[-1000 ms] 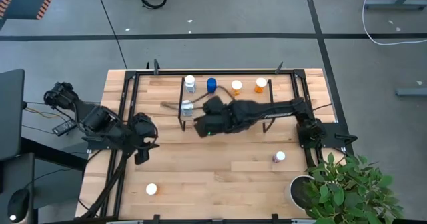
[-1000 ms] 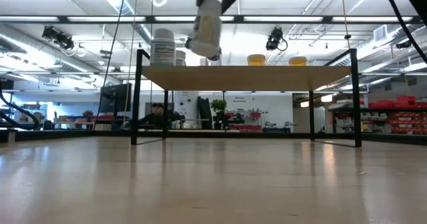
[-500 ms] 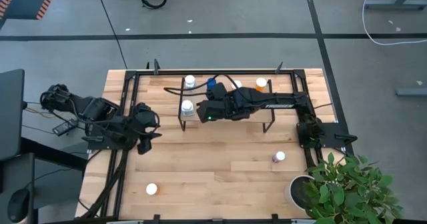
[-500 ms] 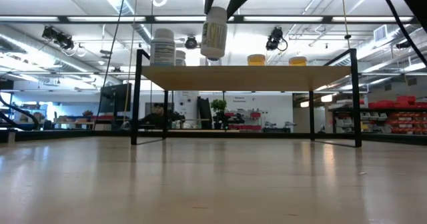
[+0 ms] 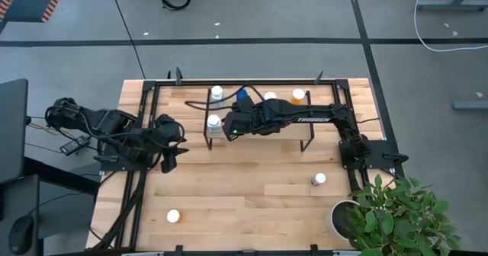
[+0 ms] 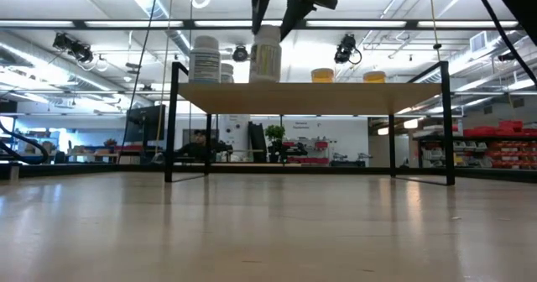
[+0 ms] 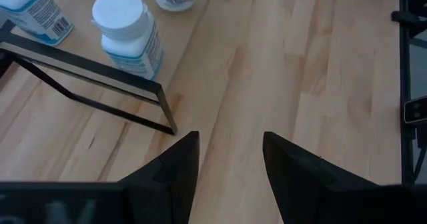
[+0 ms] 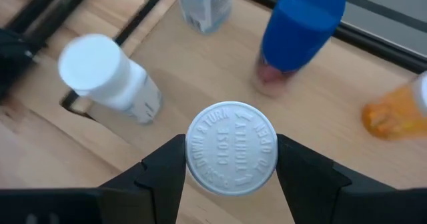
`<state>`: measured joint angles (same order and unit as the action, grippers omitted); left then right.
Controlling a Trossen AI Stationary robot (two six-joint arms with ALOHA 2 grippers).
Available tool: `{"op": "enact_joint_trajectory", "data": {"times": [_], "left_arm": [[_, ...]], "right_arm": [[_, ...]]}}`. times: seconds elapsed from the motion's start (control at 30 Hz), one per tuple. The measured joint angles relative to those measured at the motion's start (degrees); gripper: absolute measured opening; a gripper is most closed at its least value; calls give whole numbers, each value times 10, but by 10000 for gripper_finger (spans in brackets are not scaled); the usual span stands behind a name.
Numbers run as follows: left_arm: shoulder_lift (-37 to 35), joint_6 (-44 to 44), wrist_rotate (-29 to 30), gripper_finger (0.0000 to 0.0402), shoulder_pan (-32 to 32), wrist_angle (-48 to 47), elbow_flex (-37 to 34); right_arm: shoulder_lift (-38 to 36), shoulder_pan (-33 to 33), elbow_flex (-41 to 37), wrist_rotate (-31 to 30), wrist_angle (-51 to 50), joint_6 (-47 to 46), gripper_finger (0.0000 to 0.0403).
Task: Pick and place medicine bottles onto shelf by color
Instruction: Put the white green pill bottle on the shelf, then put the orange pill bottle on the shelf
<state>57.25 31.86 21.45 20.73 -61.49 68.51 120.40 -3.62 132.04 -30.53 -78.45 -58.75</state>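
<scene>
Five bottles (image 5: 216,94) (capped) on shelf (image 5: 259,138)

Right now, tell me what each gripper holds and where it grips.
Right gripper clamps a white bottle by its cap, over the shelf. Left gripper is open, holding nothing.

2 dark arms (image 5: 297,120) with black cables.

I see a light-wood table (image 5: 252,187) and a shelf (image 6: 310,96) of the same tone on black legs. My right gripper (image 8: 230,159) has dark fingers (image 8: 163,167) around a bottle (image 6: 266,55) with a white embossed cap and yellowish label. On the shelf stand a white-capped bottle (image 8: 107,77) with a pale blue label, a blue-capped reddish bottle (image 8: 297,31) and an orange one (image 8: 393,114). A pinkish-purple bottle (image 5: 318,180) with a white cap sits on the table.
</scene>
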Motion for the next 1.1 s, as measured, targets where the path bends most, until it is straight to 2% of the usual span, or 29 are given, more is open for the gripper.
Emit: {"op": "enact_joint_trajectory", "data": {"times": [0.47, 0.87, 1.1], "left_arm": [[0, 0, 0, 173, -1, 6, 0], [0, -1, 0, 178, 0, 9, 0], [0, -2, 0, 174, 0, 9, 0]], "right_arm": [[-1, 0, -2, -5, 6, 7, 220], [-1, 3, -2, -9, 11, 7, 260], [-1, 2, -2, -9, 11, 7, 266]]}}
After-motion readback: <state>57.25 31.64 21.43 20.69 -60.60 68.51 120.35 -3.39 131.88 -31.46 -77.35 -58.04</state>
